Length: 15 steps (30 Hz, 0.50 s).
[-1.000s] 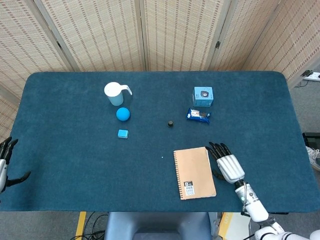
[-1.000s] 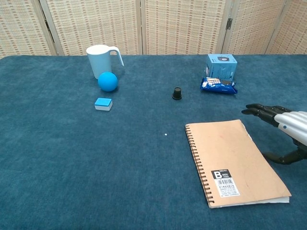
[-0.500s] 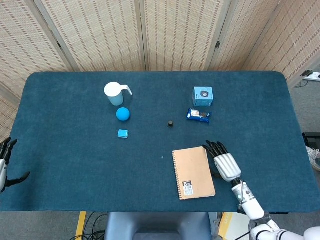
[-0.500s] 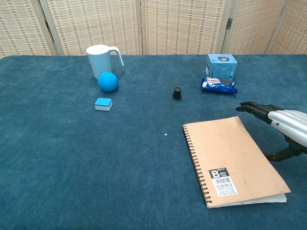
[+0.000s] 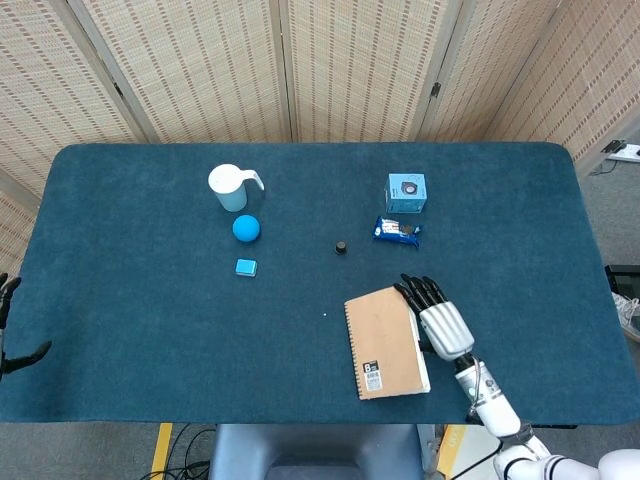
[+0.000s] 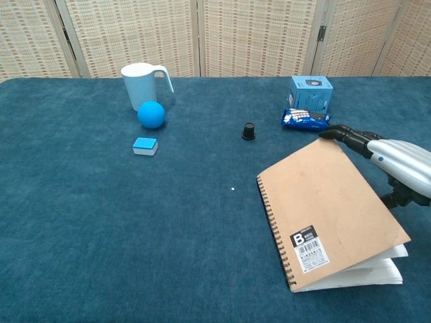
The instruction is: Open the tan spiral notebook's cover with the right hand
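The tan spiral notebook point(image 6: 330, 212) lies toward the near right part of the blue counter point(image 5: 150, 330), about five o'clock from the counter's middle, with its spiral binding along the left edge. The chest view shows what the overhead one flattens out: the cover is lifted along its right edge, hinged on the spiral, with a wedge of white pages point(image 6: 377, 269) exposed beneath at the lower right corner. From the head view the notebook point(image 5: 385, 342) merely looks narrower, and the gap under the cover is hard to make out.

The right robot hand point(image 6: 387, 161) sits at the notebook's three o'clock edge, its dark fingertips point(image 6: 337, 133) reaching over the cover's far right corner and its thumb down beside the raised edge; it appears to be holding the cover up, though the exact contact under the edge is hidden. The head view shows the same robot hand point(image 5: 438, 318) from above with its wrist and forearm trailing off toward five o'clock.

Only the head view catches the left robot hand point(image 5: 12, 330), a sliver of dark fingers at the nine o'clock edge of the frame, off the counter; its fingers are set wide open.

At the far side stand a white pitcher point(image 5: 230, 186) with a blue ball point(image 5: 246, 228) at its six o'clock and a small blue block point(image 5: 245, 267) nearer still. Toward one o'clock are a blue box point(image 5: 406, 192), a snack packet point(image 5: 397, 232) just in front of it, and a small black cap point(image 5: 341, 247).
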Motion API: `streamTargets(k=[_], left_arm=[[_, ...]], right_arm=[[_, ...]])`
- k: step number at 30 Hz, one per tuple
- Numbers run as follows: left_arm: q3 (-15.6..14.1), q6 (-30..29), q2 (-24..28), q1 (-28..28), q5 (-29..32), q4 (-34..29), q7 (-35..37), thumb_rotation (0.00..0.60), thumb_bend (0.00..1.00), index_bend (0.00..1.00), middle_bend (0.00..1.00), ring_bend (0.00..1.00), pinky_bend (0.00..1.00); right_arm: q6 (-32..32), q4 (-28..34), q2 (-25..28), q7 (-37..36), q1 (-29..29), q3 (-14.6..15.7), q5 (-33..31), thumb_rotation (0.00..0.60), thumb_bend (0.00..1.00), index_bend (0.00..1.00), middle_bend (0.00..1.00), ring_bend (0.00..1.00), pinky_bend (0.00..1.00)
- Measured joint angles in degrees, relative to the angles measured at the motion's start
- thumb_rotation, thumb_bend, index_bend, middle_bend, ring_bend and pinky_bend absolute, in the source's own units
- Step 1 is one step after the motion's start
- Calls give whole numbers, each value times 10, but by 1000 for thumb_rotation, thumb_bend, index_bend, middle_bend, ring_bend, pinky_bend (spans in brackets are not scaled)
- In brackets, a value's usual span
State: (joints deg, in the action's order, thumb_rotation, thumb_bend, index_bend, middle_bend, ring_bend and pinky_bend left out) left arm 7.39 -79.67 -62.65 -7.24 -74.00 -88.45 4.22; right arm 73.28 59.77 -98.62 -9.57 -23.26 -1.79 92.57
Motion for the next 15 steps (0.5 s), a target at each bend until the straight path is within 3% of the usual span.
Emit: streamTargets(k=[10, 15], left_arm=[[20, -28, 13, 20, 26, -13, 27, 600, 206, 61, 0, 17, 180], [28, -38, 20, 29, 32, -15, 47, 600, 206, 64, 0, 17, 180]], right_arm=[[2, 82, 9, 40, -45, -26, 18, 600, 349, 0, 0, 0, 0], [-33, 121, 15, 87, -78, -45, 14, 600, 338, 0, 0, 0, 0]])
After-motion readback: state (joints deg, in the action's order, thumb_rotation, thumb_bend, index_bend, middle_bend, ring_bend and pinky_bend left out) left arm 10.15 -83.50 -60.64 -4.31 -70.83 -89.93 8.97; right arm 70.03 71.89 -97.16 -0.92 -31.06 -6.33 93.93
